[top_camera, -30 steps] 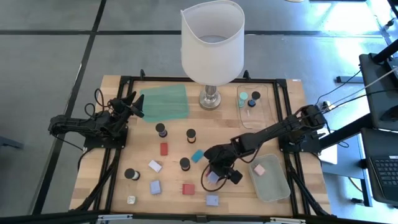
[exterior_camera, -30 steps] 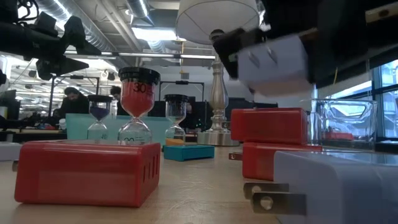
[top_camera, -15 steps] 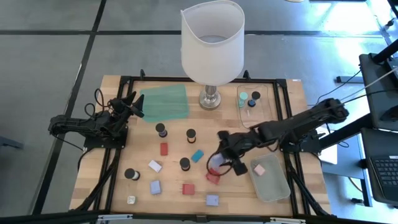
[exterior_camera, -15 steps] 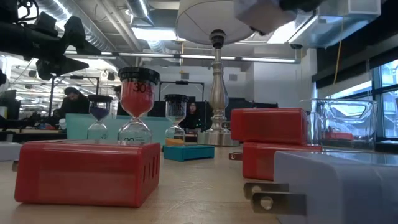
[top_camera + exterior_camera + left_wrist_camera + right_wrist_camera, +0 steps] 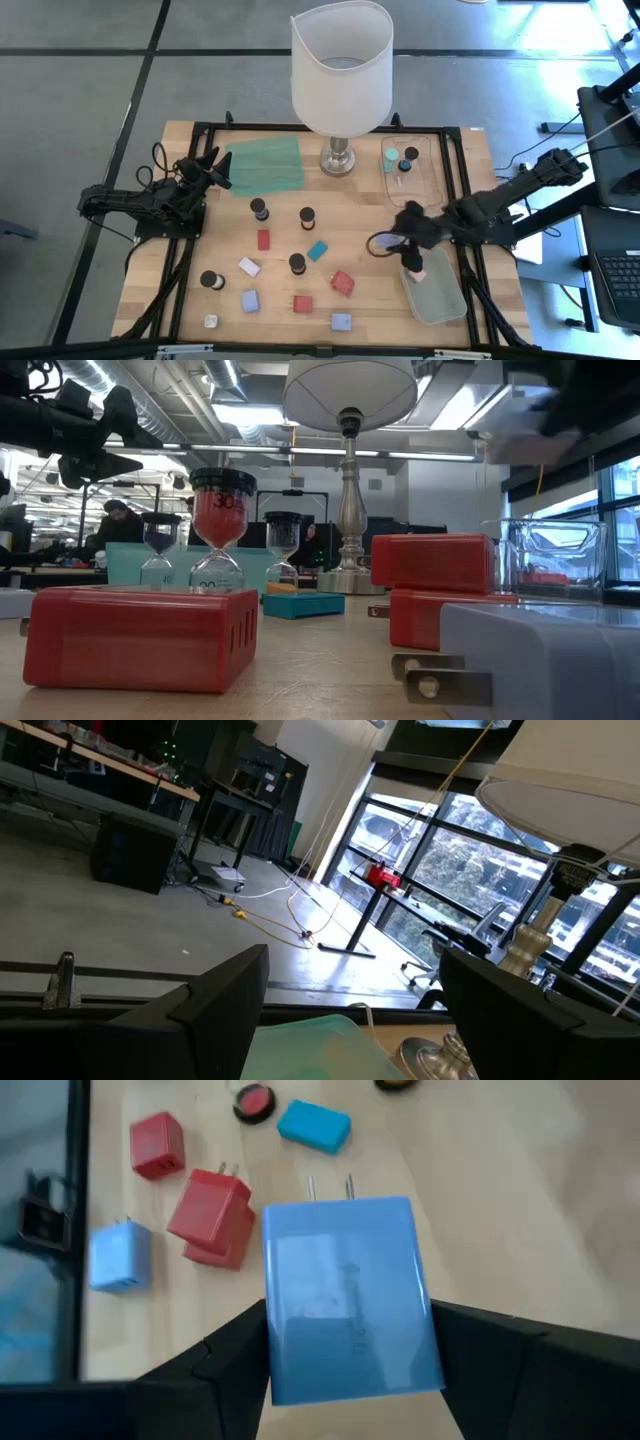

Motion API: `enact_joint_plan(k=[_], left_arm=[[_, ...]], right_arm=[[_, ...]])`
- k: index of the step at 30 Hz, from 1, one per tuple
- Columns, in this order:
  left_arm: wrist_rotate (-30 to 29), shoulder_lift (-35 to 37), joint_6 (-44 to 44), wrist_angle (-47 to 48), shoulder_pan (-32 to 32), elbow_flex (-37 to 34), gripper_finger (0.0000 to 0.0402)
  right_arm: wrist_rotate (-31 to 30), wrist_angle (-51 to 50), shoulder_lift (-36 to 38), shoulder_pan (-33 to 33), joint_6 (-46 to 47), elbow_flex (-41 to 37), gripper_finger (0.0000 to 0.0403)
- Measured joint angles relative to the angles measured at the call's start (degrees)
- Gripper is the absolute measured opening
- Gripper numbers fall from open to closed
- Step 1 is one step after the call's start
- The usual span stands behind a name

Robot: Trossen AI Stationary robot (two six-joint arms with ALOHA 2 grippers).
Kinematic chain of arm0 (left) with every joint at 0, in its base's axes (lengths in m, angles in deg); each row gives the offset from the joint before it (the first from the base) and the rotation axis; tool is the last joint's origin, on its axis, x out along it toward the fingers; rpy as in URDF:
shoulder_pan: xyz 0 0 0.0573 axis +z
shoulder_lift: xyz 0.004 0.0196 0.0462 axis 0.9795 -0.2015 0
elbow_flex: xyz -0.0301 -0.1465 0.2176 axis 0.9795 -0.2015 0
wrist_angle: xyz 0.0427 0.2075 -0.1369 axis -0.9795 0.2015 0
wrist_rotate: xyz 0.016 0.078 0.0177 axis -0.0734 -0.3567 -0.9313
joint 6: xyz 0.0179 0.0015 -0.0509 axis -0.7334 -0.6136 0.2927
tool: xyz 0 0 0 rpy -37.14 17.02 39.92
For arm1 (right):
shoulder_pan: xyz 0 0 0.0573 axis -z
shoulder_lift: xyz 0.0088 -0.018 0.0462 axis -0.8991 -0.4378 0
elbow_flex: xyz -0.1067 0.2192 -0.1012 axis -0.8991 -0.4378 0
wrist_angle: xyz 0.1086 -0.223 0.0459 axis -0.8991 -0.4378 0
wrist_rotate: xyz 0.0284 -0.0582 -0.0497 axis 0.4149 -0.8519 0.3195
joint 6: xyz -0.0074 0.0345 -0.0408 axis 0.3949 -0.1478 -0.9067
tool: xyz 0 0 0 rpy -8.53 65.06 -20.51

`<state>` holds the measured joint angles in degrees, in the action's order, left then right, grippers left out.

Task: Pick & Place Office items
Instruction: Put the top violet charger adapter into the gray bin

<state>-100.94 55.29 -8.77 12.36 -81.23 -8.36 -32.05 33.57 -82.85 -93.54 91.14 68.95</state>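
Office items lie scattered over the lower middle of the high frame: a lavender block at the near edge of the counter, red blocks just above it, a teal piece and dark-capped timers further up. One blue plug block is off the counter, clamped between the jaws of the right gripper, which hangs at centre right of the high frame, above the upper edge of the clear tray. A pink piece already lies in that tray.

Judged from this, the step in hand is the carry to the tray. To do it well, the arm should move the block further over the tray's inside, lower it close to the floor of the tray, clear of the pink piece and the rim, and only then part the jaws.

Farther up, a second clear tray holds small cylinders beside the lamp. The left gripper waits at the left by the green mat, jaws standing apart and empty.
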Motion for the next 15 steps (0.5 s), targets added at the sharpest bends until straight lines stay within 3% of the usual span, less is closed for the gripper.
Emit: enact_joint_plan(k=[7, 15], left_arm=[[0.0, 0.0, 0.0, 0.3, 0.0, 0.0, 0.029], [0.0, 0.0, 0.0, 0.5, 0.0, 0.0, 0.029]], right_arm=[[-8.9, -0.7, 7.8, -13.1, 28.5, -9.3, 0.0226], [-15.1, -7.0, 8.0, -27.0, 48.8, -10.0, 0.0225]])
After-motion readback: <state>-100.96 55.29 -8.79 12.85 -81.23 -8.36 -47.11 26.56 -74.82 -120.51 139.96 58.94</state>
